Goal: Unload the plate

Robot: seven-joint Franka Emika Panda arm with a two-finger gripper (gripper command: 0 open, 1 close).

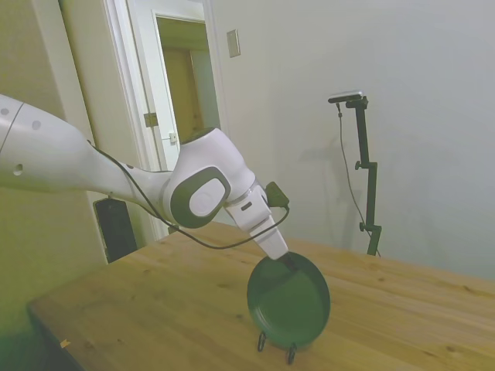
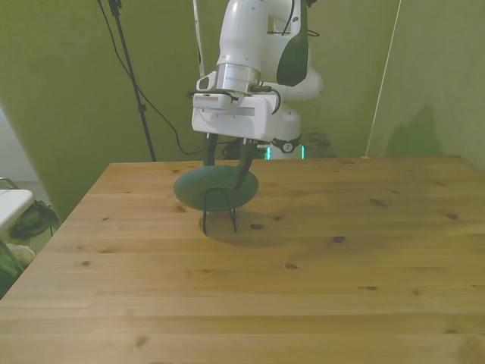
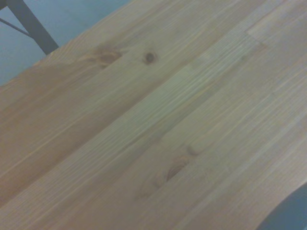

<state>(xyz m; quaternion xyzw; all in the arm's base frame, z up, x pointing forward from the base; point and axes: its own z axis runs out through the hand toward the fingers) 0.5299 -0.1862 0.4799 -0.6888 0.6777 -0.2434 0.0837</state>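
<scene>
Green matte plate point(image 1: 290, 303) stands tilted in wire stand point(image 2: 219, 214).

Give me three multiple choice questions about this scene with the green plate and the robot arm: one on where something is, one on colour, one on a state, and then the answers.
1. Where does the round dark green plate stand?
A. Flat on the wooden table
B. On edge in the thin black wire stand
C. On the floor

2. What colour is the robot arm's casing?
A. White
B. Orange
C. Blue

3. How is the end effector placed relative to the plate?
A. Far off at the table's edge
B. Under the plate
C. At the plate's upper rim

Answers:
1. B: the side view shows the plate tilted on edge with the stand's feet below it on the wooden table.
2. A: both views show white shells with dark joints.
3. C: the side view shows its tip meeting the top of the rim; a firm grip cannot be confirmed.
</scene>
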